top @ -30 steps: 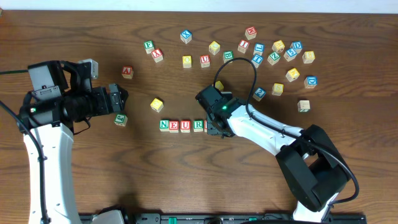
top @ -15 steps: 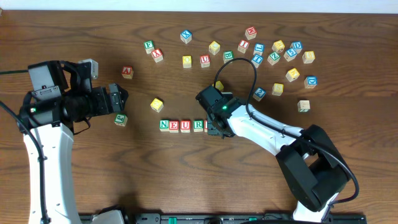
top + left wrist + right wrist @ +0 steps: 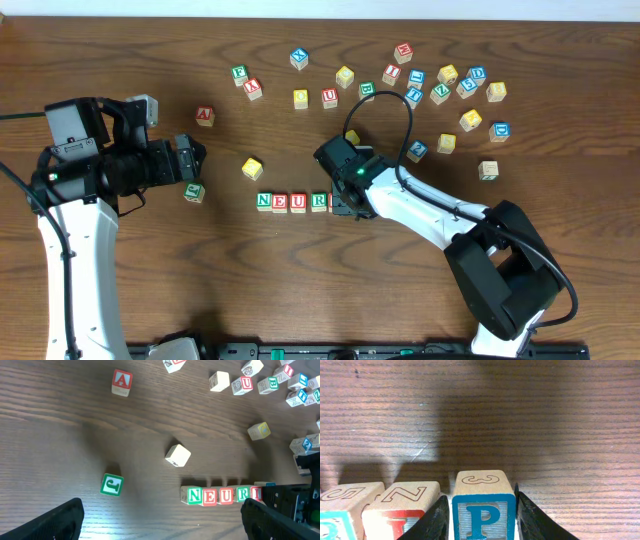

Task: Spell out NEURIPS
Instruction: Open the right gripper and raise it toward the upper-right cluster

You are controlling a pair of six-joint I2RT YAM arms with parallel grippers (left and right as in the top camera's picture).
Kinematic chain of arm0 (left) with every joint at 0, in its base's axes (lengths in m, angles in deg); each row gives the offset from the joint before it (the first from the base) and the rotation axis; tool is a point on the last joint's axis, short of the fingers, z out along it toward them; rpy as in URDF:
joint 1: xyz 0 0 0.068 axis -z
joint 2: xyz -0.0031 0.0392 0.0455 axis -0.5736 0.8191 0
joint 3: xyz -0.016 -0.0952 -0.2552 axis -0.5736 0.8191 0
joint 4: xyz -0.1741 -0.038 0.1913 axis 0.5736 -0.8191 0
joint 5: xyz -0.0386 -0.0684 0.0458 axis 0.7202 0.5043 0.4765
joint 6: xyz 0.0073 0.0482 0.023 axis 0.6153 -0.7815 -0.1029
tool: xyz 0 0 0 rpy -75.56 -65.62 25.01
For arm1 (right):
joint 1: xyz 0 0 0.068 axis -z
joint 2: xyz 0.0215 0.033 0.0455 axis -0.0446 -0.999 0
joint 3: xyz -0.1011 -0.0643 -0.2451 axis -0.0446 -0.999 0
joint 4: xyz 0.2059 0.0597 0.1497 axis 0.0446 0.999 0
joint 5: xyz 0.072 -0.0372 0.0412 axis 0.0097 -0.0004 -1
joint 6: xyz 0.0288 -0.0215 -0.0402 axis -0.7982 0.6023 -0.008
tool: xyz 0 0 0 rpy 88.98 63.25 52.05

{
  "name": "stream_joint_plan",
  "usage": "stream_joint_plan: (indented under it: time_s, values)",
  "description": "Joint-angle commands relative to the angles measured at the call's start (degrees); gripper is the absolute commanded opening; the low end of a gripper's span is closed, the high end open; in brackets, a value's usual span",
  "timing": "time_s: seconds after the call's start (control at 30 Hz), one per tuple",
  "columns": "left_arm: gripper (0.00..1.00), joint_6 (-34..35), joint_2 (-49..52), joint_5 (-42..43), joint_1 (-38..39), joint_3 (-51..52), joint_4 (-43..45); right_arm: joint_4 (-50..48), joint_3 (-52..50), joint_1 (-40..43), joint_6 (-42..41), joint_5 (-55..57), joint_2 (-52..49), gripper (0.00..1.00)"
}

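Note:
A row of wooden letter blocks reading N, E, U, R, I point(image 3: 292, 202) lies on the table; it also shows in the left wrist view point(image 3: 220, 495). My right gripper point(image 3: 345, 207) sits at the row's right end, shut on a blue P block point(image 3: 483, 507) whose left side is next to the red I block point(image 3: 402, 505). My left gripper point(image 3: 162, 520) is open and empty, held above the table left of the row, near a green J block point(image 3: 194, 191).
Several loose letter blocks are scattered at the back right point(image 3: 440, 85). A red A block point(image 3: 204, 116) and a yellow block point(image 3: 252, 168) lie between the arms. The right arm's cable point(image 3: 395, 110) loops over the scattered blocks.

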Motion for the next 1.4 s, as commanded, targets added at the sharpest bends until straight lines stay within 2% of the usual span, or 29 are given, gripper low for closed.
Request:
stream_joint_plan:
  time_s: [0.0, 0.3, 0.77, 1.2, 1.37]
  values:
    - [0.99, 0.3, -0.2, -0.3, -0.2, -1.2, 0.0, 0.3, 1.9, 0.4, 0.4, 0.6, 1.0, 0.36]
    - [0.99, 0.3, -0.2, -0.3, -0.2, -1.2, 0.0, 1.7, 4.6, 0.4, 0.8, 1.8, 1.0, 0.37]
    - [0.99, 0.3, -0.2, -0.3, -0.2, -1.2, 0.0, 10.7, 14.1, 0.4, 1.4, 6.7, 1.0, 0.36]
    - [0.99, 0.3, -0.2, -0.3, -0.2, -1.2, 0.0, 24.4, 32.0, 1.8, -0.7, 16.3, 1.0, 0.47]
    - [0.99, 0.3, -0.2, -0.3, -0.2, -1.2, 0.0, 26.7, 34.2, 4.4, -1.2, 18.6, 1.0, 0.49]
